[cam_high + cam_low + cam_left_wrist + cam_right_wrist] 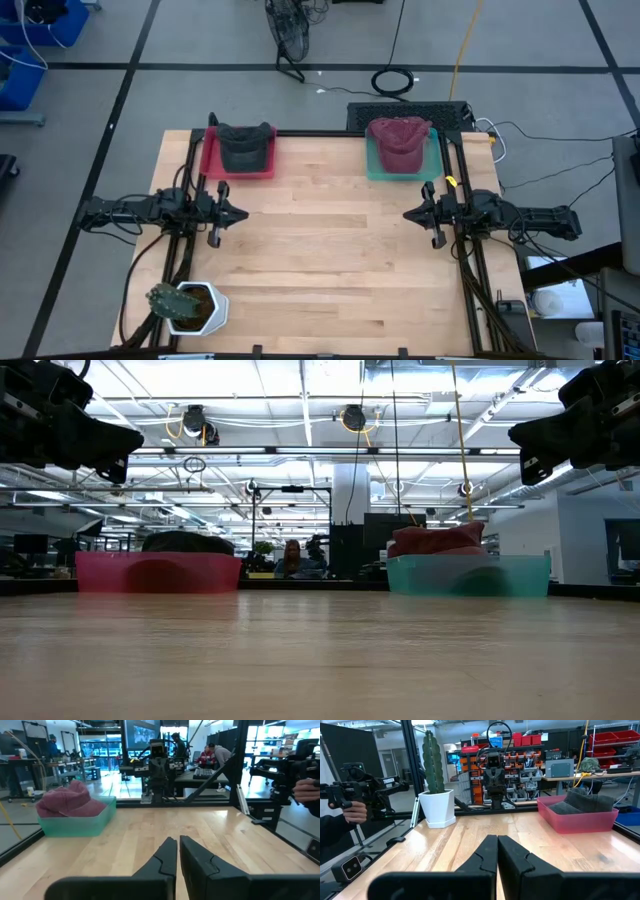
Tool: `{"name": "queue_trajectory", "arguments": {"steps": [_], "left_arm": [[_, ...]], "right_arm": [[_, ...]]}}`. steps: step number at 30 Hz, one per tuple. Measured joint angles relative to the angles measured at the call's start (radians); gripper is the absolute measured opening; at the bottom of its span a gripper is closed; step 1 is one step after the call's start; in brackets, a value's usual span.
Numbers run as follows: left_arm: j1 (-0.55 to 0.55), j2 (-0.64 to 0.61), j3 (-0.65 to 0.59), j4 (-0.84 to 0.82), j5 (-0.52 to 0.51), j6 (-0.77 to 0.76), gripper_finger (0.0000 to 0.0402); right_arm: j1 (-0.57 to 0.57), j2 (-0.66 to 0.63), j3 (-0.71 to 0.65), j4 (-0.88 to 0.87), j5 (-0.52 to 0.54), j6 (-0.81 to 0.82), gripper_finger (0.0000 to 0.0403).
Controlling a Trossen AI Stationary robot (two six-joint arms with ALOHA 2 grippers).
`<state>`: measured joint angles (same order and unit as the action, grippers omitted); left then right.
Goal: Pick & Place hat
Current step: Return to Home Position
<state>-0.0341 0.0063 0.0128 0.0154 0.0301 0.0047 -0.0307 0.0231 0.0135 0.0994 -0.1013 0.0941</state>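
A dark grey hat [245, 146] lies in a red bin [213, 163] at the far left; it also shows in the right wrist view [580, 801]. A maroon hat [398, 141] lies in a teal bin [374, 166] at the far right; it also shows in the left wrist view [67, 800]. My left gripper [243, 212] waits shut and empty above the table's left edge; its fingertips show in the left wrist view [177, 842]. My right gripper [408, 214] waits shut and empty above the right edge; its fingertips show in the right wrist view [496, 840].
A white pot with a cactus [190, 306] stands at the near left corner. Bare wooden tabletop [330, 260] lies between the grippers. A black frame [470, 260] runs along the table's sides. People show in the room beyond, a hand holding a device [350, 807] at one side.
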Motion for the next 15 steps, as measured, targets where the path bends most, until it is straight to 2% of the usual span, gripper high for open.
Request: {"name": "queue_trajectory", "arguments": {"steps": [8, 15], "left_arm": [[0.000, 0.000, 0.000, 0.002, 0.011, -0.015, 0.0030], [0.000, 0.000, 0.000, 0.003, 0.011, -0.012, 0.0007]], "right_arm": [[0.000, 0.000, 0.000, 0.000, 0.000, 0.003, 0.0000], [0.000, 0.000, 0.000, 0.000, 0.000, 0.003, 0.0000]]}}
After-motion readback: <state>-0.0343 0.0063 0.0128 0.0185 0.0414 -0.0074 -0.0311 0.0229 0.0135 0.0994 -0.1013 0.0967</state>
